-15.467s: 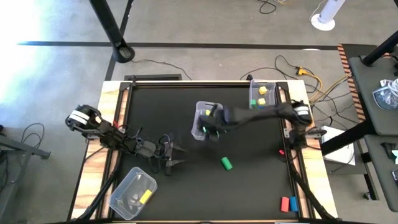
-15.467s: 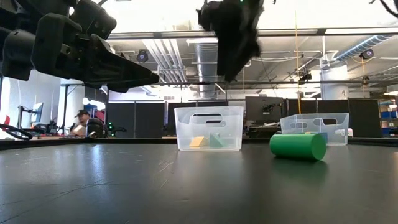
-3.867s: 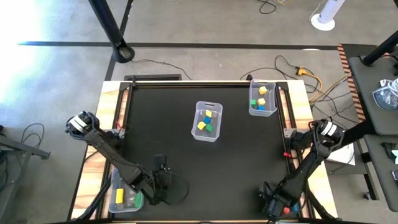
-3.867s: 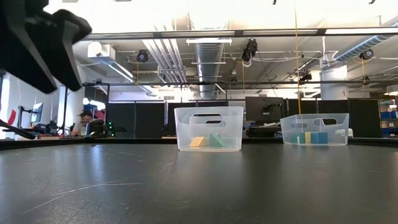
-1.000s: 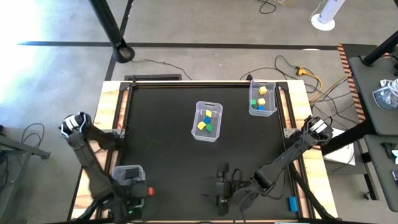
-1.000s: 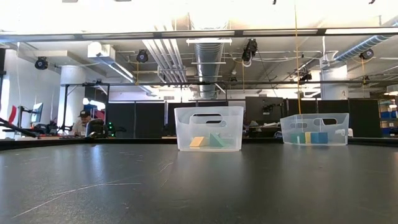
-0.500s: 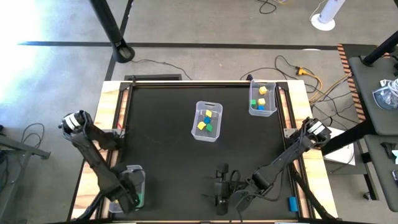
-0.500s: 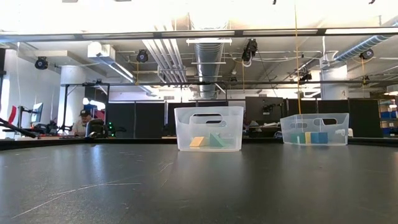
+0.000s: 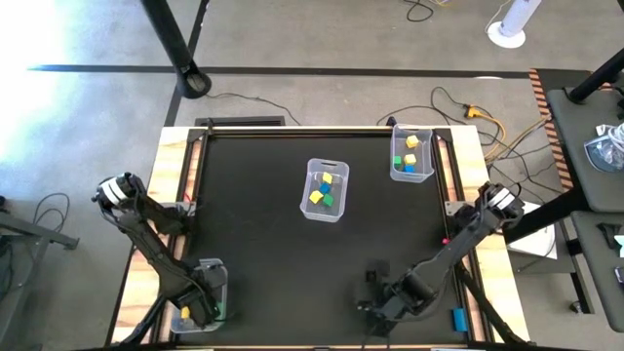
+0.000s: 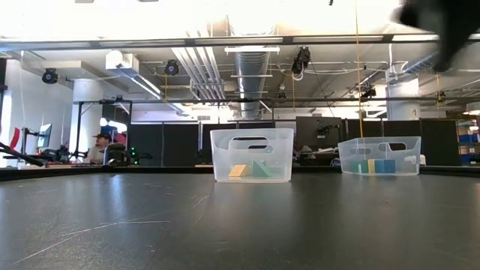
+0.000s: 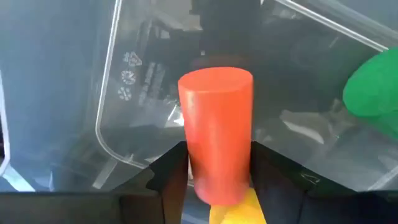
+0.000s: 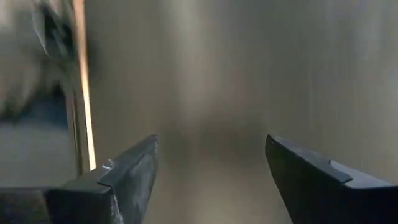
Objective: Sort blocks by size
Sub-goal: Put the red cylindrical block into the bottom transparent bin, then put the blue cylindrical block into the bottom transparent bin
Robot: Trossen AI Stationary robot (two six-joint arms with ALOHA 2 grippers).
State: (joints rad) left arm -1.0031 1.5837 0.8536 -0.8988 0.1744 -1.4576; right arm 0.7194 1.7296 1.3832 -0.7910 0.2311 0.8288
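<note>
The left end effector (image 11: pixel 214 177) grips a red block (image 11: pixel 216 134), a smooth round-ended cylinder standing upright between the two dark fingers (image 11: pixel 168 177), directly over the clear bin (image 9: pixel 200 292) at the table's (image 9: pixel 263 224) near left corner. Inside that bin a green block (image 11: pixel 373 84) with a rounded outline lies just beside the red one, and a yellow block (image 11: pixel 236 208) shows just below it; in the high view the yellow piece (image 9: pixel 185 313) peeks out beside the arm. Toward the middle of the table from that corner bin stands a second clear bin (image 9: pixel 325 190) holding small yellow, green and blue cubes (image 9: pixel 328 190). Well apart, at the far right corner, a third bin (image 9: pixel 410 154) holds more little yellow, green and blue cubes (image 9: pixel 409 156). The right end effector (image 9: pixel 375 302) hangs over the table's near edge, right of the corner bin, its fingers (image 12: pixel 130 180) spread wide with nothing between them. A blue block (image 9: pixel 457 318) lies on the table just inside the frame by the near right corner.
</note>
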